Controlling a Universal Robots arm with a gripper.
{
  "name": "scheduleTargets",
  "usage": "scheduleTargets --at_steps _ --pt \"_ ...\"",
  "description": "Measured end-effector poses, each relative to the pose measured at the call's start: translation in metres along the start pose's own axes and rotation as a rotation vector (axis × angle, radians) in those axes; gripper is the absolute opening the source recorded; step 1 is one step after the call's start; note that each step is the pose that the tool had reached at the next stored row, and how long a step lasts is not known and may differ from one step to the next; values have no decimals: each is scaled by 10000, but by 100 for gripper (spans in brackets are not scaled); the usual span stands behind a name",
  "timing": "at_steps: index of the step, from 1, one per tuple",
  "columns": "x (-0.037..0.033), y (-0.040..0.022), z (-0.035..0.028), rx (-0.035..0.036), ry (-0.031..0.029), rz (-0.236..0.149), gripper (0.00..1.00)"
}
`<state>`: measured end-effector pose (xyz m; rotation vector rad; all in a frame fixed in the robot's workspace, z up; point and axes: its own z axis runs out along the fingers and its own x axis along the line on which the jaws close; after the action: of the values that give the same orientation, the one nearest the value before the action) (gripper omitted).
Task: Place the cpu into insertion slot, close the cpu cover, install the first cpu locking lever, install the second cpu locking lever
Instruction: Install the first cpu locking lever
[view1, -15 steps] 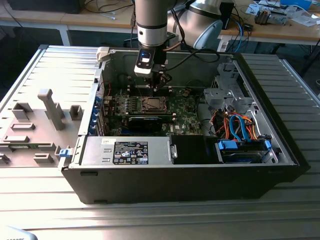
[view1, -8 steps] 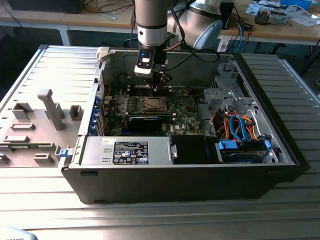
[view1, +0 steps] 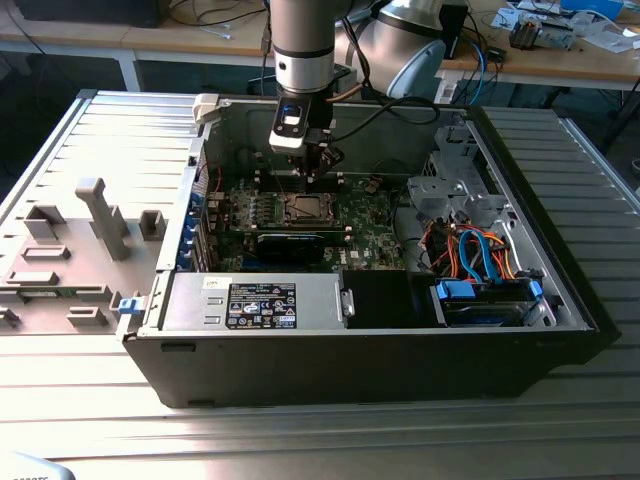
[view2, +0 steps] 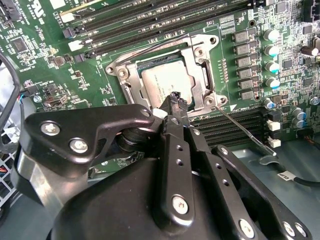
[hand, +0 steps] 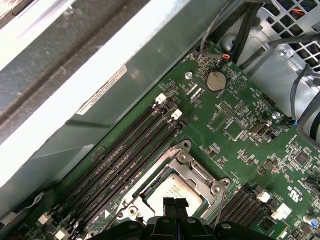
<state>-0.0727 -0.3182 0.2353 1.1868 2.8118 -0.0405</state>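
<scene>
The black two-fingered gripper (view2: 176, 100) hangs low over the socket. In the first wrist view its tips meet with just a thin seam between them, pinched together with nothing visible in their grip. Directly beneath them lies the flat square cpu with its dull silver-grey top (view2: 157, 82), seated in the small square insertion slot (hand: 154, 184), of which little beyond a dark edge shows. The thin silver metal cpu cover (view2: 202, 65), a frame with a window, appears to lie down flat around the chip.

So placing the chip looks done, and the cover seems closed. The levers look unfinished. One thin wire locking lever (view2: 245, 132) juts out from the frame's corner across the green motherboard (view2: 45, 75), apparently unhooked. A second thin rod (view2: 150, 47) runs along the frame's far side beside the long black memory slots (view2: 150, 20); whether it is latched I cannot tell.

The gripper's body hides the near side of the socket, so contact between fingertips and chip is unclear. Farther out stands the open grey computer case (view1: 330, 340) on a ribbed metal table (view1: 300, 430).
</scene>
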Motion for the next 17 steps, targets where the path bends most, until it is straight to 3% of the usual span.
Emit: scheduleTargets --at_steps 17 --pt "0 0 0 -16 2 -171 11"
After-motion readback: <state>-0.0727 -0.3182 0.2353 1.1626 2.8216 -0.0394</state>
